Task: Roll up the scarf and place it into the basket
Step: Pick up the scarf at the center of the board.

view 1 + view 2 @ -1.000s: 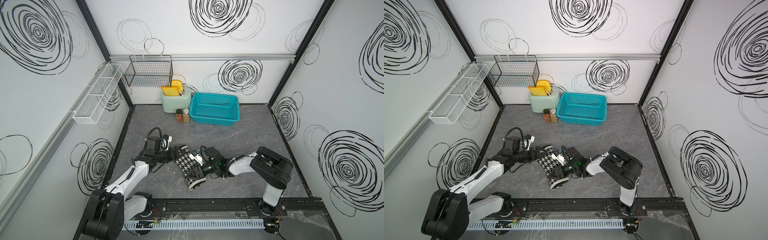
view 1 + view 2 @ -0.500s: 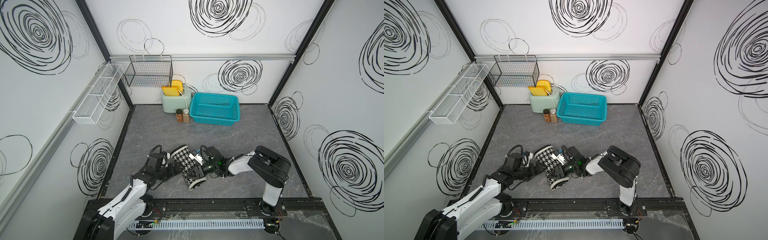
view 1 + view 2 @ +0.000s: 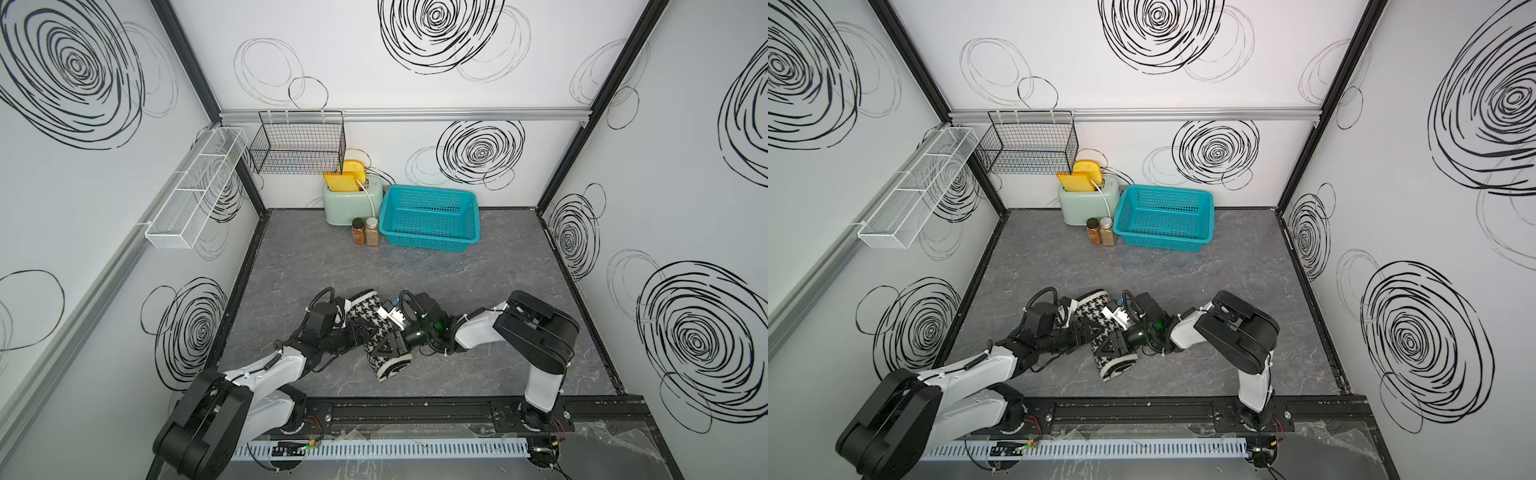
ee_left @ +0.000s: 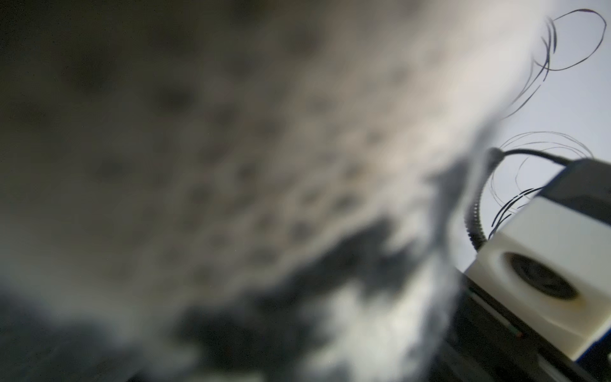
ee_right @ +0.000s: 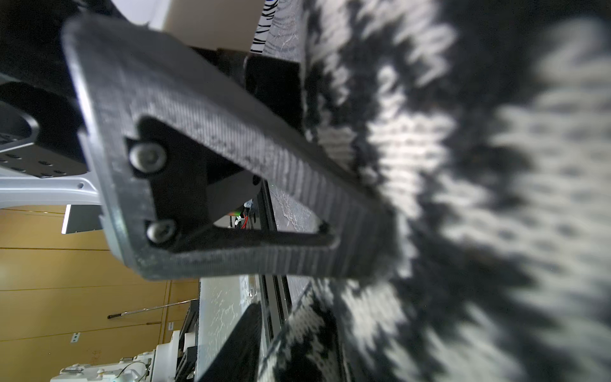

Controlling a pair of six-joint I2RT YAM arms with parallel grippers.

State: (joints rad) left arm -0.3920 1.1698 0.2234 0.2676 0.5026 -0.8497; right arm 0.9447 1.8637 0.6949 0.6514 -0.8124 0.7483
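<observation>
Clamped shut on cloth, my right end effector [image 3: 386, 343] grips the scarf [image 3: 368, 311]. In the right wrist view one black finger [image 5: 264, 165] presses into the knit. My left end effector [image 3: 357, 334] is pushed up against the other side of the roll. I cannot tell if it is open or squeezing, because the left wrist view shows only blurry cloth very close up. A second ago my left arm reached toward the far end of the scarf. Now it has come nearer to the front and sits by the middle of the roll. My right arm and the scarf have hardly moved. The scarf is rolled into a thick tube with the houndstooth side out. It lies on the gray surface [image 3: 457, 282] near the front, between my two arms. The basket [image 3: 426, 241] is turquoise and stands by the back wall, well apart from the scarf. Just beside it is a pale green toaster [image 3: 351, 205] with two yellow toast slices [image 3: 345, 180] sticking out. Two little jars [image 3: 365, 230] of brown stuff stand in front of the toaster. A black wire basket [image 3: 299, 145] hangs on the back wall, and a long white mesh rack [image 3: 195, 187] hangs on the left wall. Any writing on the jars is too small to read.
</observation>
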